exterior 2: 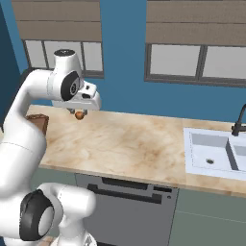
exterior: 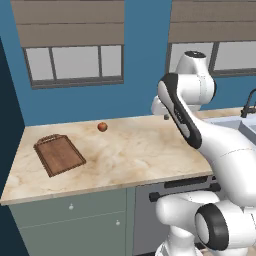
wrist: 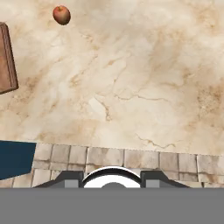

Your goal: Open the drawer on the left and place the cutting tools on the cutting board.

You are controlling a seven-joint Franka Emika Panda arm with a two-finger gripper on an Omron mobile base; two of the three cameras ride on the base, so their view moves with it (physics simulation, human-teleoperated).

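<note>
The cutting board (exterior: 60, 155) lies on the left of the marble counter, handle toward the wall; its edge also shows in the right base view (exterior 2: 39, 123) and the hand view (wrist: 6, 61). Under the counter's front edge the sage drawer (exterior: 70, 204) is shut, with its white knob showing. The cutting tools are hidden. My gripper (exterior: 165, 116) (exterior 2: 79, 110) hangs above the middle of the counter's front edge, pointing down, well right of the board. In the hand view my gripper (wrist: 113, 179) is open, fingers apart with nothing between them.
A small orange-red apple (exterior: 102, 127) (wrist: 61, 15) rests near the wall behind the board. A dark panel with a black bar handle (exterior 2: 129, 191) sits right of the drawers. A white sink (exterior 2: 211, 151) and a faucet (exterior 2: 239, 120) are at the counter's right end.
</note>
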